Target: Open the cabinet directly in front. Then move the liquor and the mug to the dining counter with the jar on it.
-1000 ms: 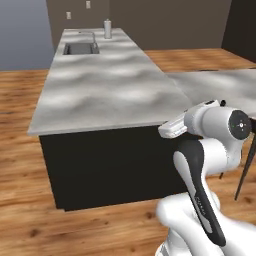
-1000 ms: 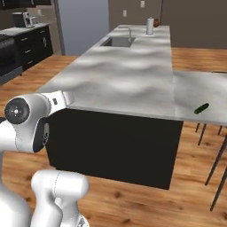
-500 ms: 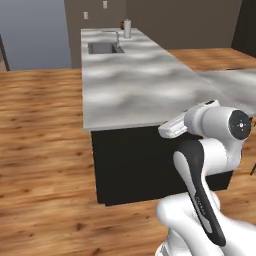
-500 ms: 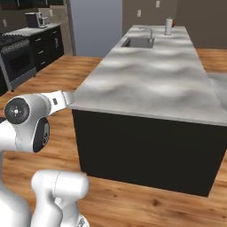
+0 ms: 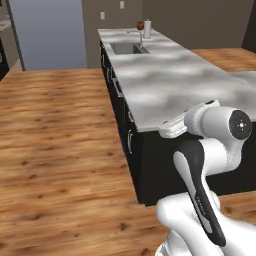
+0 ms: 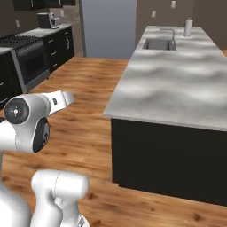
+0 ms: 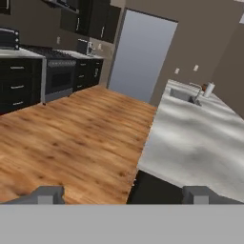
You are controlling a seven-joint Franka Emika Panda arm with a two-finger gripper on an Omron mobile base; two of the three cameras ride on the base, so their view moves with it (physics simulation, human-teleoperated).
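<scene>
My gripper [image 7: 122, 195] is open, its two dark fingertips [image 7: 46, 194] standing far apart with nothing between them. It points over the wooden floor toward the far kitchen wall. Dark wall cabinets [image 7: 90, 19] hang there at the top left of the hand view, far off but with their handles visible. A paler slab [image 5: 246, 76] meets the island at the right edge of the left base view and may be the dining counter. The liquor, the mug and the jar are out of view.
A marble island [image 5: 170, 75] with dark fronts, a sink [image 5: 127, 47] and a paper towel roll [image 5: 148, 29] stands close on my right. A stove [image 6: 26, 62] and a coffee machine [image 6: 44, 20] line the left wall. Open wooden floor [image 5: 55, 130] lies ahead and to the left.
The whole picture has swung: the base has turned, so the island has slid to the right and the stove wall has come into view. The arm keeps its folded pose.
</scene>
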